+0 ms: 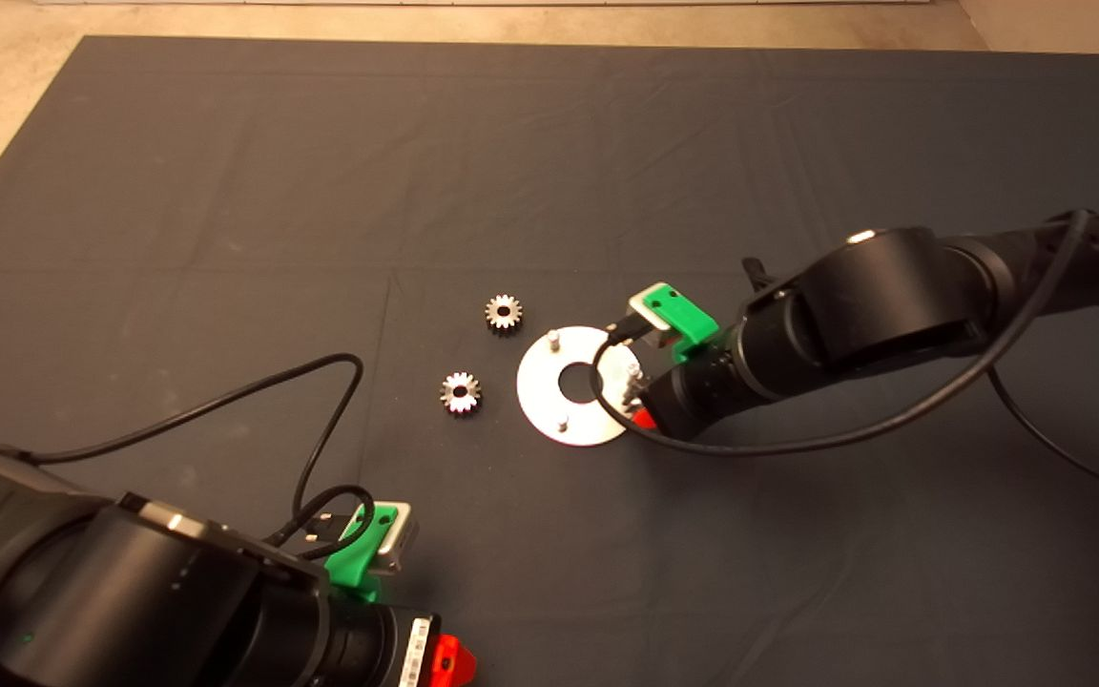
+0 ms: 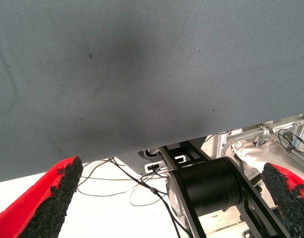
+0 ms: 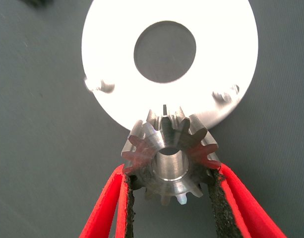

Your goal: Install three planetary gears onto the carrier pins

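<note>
The flat silver disc (image 1: 538, 393) lies mid-mat with carrier pins (image 1: 554, 338) standing on it; two pins (image 3: 99, 85) show in the right wrist view. My right gripper (image 1: 633, 386) hangs over the disc's right edge, shut on one planetary gear (image 3: 169, 158) held flat between its pads, above the rim of the disc (image 3: 117, 74). The pin beneath that gear is hidden. Two more planetary gears lie on the mat left of the disc, one farther back (image 1: 504, 312) and one nearer (image 1: 461, 392). My left gripper (image 1: 449, 658) is parked at the lower left, open and holding nothing (image 2: 174, 198).
The dark mat (image 1: 225, 191) covers the table, with pale floor past its far and left edges. Black cables (image 1: 798, 444) loop near the left arm (image 1: 321, 420) and under the right arm. The left wrist view shows the mat edge and the robot's base beyond.
</note>
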Robot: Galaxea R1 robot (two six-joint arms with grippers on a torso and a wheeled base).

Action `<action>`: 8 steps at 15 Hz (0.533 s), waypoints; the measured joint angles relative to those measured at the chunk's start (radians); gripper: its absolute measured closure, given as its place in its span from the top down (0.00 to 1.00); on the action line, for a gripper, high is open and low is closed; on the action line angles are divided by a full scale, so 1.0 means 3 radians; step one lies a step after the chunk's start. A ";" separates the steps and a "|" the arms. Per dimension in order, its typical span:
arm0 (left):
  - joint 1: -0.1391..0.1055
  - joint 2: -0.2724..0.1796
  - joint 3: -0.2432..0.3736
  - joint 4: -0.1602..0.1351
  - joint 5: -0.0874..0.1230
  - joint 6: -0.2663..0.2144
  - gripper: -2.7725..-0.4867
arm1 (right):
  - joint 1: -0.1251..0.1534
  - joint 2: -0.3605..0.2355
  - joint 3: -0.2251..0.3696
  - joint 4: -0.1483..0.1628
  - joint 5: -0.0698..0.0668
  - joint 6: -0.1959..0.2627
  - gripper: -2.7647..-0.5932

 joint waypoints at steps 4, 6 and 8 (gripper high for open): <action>0.0000 -0.0001 0.0000 -0.0001 -0.0001 -0.0001 0.93 | 0.0080 0.0109 -0.0210 0.0001 -0.0011 -0.0138 0.12; 0.0000 -0.0001 0.0000 0.0000 0.0000 -0.0001 0.93 | 0.0084 0.0138 -0.0280 0.0005 -0.0020 -0.0272 0.11; 0.0000 -0.0001 0.0000 0.0000 0.0000 0.0000 0.93 | 0.0085 0.0137 -0.0355 0.0015 -0.0022 -0.0360 0.11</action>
